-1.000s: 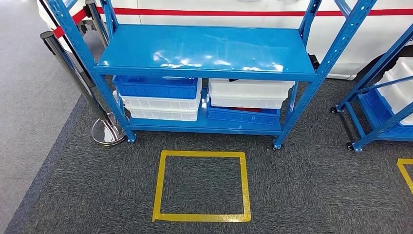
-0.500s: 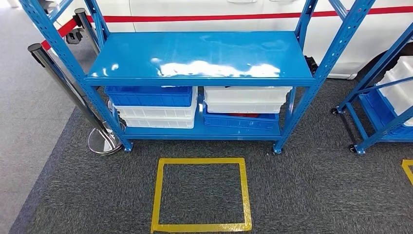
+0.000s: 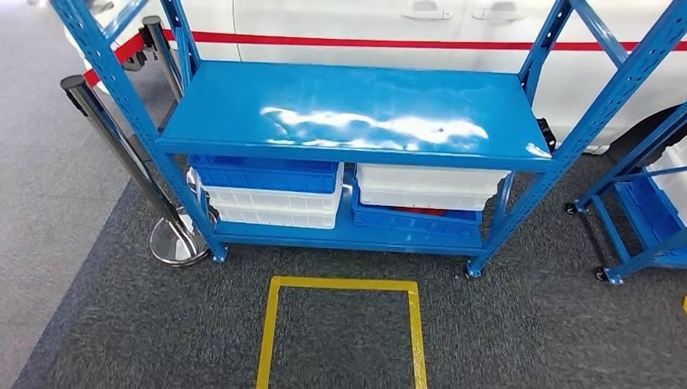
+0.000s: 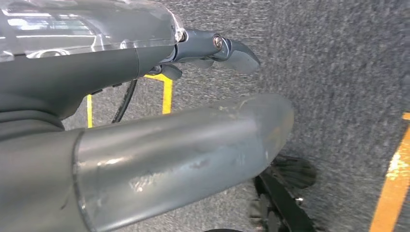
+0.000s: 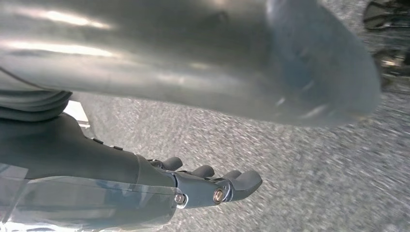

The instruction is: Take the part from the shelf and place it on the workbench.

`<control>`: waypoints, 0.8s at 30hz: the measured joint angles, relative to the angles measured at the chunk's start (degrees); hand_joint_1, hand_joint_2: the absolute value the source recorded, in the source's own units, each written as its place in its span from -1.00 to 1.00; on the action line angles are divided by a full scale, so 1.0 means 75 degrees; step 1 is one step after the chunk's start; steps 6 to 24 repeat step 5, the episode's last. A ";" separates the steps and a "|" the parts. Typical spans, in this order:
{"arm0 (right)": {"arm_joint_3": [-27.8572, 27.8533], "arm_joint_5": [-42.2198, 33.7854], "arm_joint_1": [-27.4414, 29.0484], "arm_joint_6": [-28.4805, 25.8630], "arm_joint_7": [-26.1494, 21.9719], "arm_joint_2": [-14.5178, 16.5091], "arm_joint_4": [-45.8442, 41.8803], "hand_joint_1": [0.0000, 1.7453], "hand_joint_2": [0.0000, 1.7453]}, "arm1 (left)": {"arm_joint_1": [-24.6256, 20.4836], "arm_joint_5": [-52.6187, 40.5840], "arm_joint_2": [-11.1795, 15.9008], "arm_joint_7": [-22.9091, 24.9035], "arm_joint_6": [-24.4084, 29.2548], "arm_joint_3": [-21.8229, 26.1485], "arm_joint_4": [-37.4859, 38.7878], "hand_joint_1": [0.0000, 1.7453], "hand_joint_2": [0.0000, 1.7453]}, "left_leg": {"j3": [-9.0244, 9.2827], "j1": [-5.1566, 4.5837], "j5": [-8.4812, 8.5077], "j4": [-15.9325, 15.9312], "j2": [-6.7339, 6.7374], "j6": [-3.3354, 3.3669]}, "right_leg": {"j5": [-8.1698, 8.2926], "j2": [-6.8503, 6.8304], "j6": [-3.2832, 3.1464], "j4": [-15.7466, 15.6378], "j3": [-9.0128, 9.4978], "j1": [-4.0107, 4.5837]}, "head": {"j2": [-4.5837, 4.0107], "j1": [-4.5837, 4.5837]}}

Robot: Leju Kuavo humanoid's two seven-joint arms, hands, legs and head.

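A blue metal shelf [image 3: 356, 109] stands straight ahead in the head view, and its top board is bare and shiny. On its bottom board sit stacked bins: a blue bin [image 3: 263, 173] over white bins [image 3: 271, 203] on the left, a white bin [image 3: 429, 185] over a blue bin [image 3: 413, 220] on the right. A sliver of something red [image 3: 421, 211] peeks out of that lower right bin. My left hand [image 4: 121, 67] hangs over the grey carpet with its fingers [image 4: 232, 50] stretched out, holding nothing. My right hand [image 5: 72, 150] hangs the same way, its fingers [image 5: 237, 183] extended and empty.
A yellow taped square [image 3: 344, 324] marks the carpet in front of the shelf. A chrome barrier post [image 3: 174, 239] stands by the shelf's left leg. A second blue wheeled rack [image 3: 640, 211] is on the right. A white vehicle with a red stripe [image 3: 364, 39] is parked behind.
The whole picture has shifted, so the camera moved: the shelf looks larger and lower, and the yellow square has slid toward the bottom edge. The things themselves have not moved.
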 joint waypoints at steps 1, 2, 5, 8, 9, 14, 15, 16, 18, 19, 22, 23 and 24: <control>-0.0022 0.0007 0.0001 -0.0001 -0.0002 -0.0002 0.0007 -1.00 -1.00 | -0.0001 -0.0006 -0.0006 -0.0001 0.0000 0.0003 0.0003 -1.00 -1.00 | 0.0097 -0.0013 -0.0092 0.0001 -0.0008 -0.0026 | 0.0296 0.0008 -0.0047 -0.0373 0.0080 0.0028 | 0.0000 0.0008; -0.0039 0.0023 -0.0005 -0.0006 -0.0006 -0.0004 0.0017 -1.00 -1.00 | -0.0010 -0.0014 -0.0011 -0.0002 -0.0001 0.0004 0.0007 -1.00 -1.00 | 0.0177 -0.0021 -0.0181 -0.0016 -0.0013 -0.0065 | 0.0496 0.0016 -0.0087 -0.0607 0.0147 0.0059 | 0.0000 0.0013; -0.0061 0.0086 -0.0029 -0.0028 -0.0027 -0.0008 0.0045 -1.00 -1.00 | -0.0041 -0.0048 -0.0013 -0.0009 -0.0011 0.0003 0.0014 -1.00 -1.00 | 0.0370 -0.0032 -0.0245 0.0018 -0.0018 -0.0183 | 0.0489 0.0042 -0.0155 -0.0744 0.0300 0.0078 | 0.0000 0.0016; -0.0061 0.0086 -0.0029 -0.0028 -0.0027 -0.0008 0.0045 -1.00 -1.00 | -0.0041 -0.0048 -0.0013 -0.0009 -0.0011 0.0003 0.0014 -1.00 -1.00 | 0.0370 -0.0032 -0.0245 0.0018 -0.0018 -0.0183 | 0.0489 0.0042 -0.0155 -0.0744 0.0300 0.0078 | 0.0000 0.0016; -0.0061 0.0086 -0.0029 -0.0028 -0.0027 -0.0008 0.0045 -1.00 -1.00 | -0.0041 -0.0048 -0.0013 -0.0009 -0.0011 0.0003 0.0014 -1.00 -1.00 | 0.0370 -0.0032 -0.0245 0.0018 -0.0018 -0.0183 | 0.0489 0.0042 -0.0155 -0.0744 0.0300 0.0078 | 0.0000 0.0016; -0.0061 0.0086 -0.0029 -0.0028 -0.0027 -0.0008 0.0045 -1.00 -1.00 | -0.0041 -0.0048 -0.0013 -0.0009 -0.0011 0.0003 0.0014 -1.00 -1.00 | 0.0370 -0.0032 -0.0245 0.0018 -0.0018 -0.0183 | 0.0489 0.0042 -0.0155 -0.0744 0.0300 0.0078 | 0.0000 0.0016; -0.0061 0.0086 -0.0029 -0.0028 -0.0027 -0.0008 0.0045 -1.00 -1.00 | -0.0041 -0.0048 -0.0013 -0.0009 -0.0011 0.0003 0.0014 -1.00 -1.00 | 0.0370 -0.0032 -0.0245 0.0018 -0.0018 -0.0183 | 0.0489 0.0042 -0.0155 -0.0744 0.0300 0.0078 | 0.0000 0.0016; -0.0061 0.0086 -0.0029 -0.0028 -0.0027 -0.0008 0.0045 -1.00 -1.00 | -0.0041 -0.0048 -0.0013 -0.0009 -0.0011 0.0003 0.0014 -1.00 -1.00 | 0.0370 -0.0032 -0.0245 0.0018 -0.0018 -0.0183 | 0.0489 0.0042 -0.0155 -0.0744 0.0300 0.0078 | 0.0000 0.0016; -0.0061 0.0086 -0.0029 -0.0028 -0.0027 -0.0008 0.0045 -1.00 -1.00 | -0.0041 -0.0048 -0.0013 -0.0009 -0.0011 0.0003 0.0014 -1.00 -1.00 | 0.0370 -0.0032 -0.0245 0.0018 -0.0018 -0.0183 | 0.0489 0.0042 -0.0155 -0.0744 0.0300 0.0078 | 0.0000 0.0016; -0.0061 0.0086 -0.0029 -0.0028 -0.0027 -0.0008 0.0045 -1.00 -1.00 | -0.0041 -0.0048 -0.0013 -0.0009 -0.0011 0.0003 0.0014 -1.00 -1.00 | 0.0370 -0.0032 -0.0245 0.0018 -0.0018 -0.0183 | 0.0489 0.0042 -0.0155 -0.0744 0.0300 0.0078 | 0.0000 0.0016; -0.0061 0.0086 -0.0029 -0.0028 -0.0027 -0.0008 0.0045 -1.00 -1.00 | -0.0041 -0.0048 -0.0013 -0.0009 -0.0011 0.0003 0.0014 -1.00 -1.00 | 0.0370 -0.0032 -0.0245 0.0018 -0.0018 -0.0183 | 0.0489 0.0042 -0.0155 -0.0744 0.0300 0.0078 | 0.0000 0.0016; -0.0061 0.0086 -0.0029 -0.0028 -0.0027 -0.0008 0.0045 -1.00 -1.00 | -0.0041 -0.0048 -0.0013 -0.0009 -0.0011 0.0003 0.0014 -1.00 -1.00 | 0.0370 -0.0032 -0.0245 0.0018 -0.0018 -0.0183 | 0.0489 0.0042 -0.0155 -0.0744 0.0300 0.0078 | 0.0000 0.0016; -0.0061 0.0086 -0.0029 -0.0028 -0.0027 -0.0008 0.0045 -1.00 -1.00 | -0.0041 -0.0048 -0.0013 -0.0009 -0.0011 0.0003 0.0014 -1.00 -1.00 | 0.0370 -0.0032 -0.0245 0.0018 -0.0018 -0.0183 | 0.0489 0.0042 -0.0155 -0.0744 0.0300 0.0078 | 0.0000 0.0016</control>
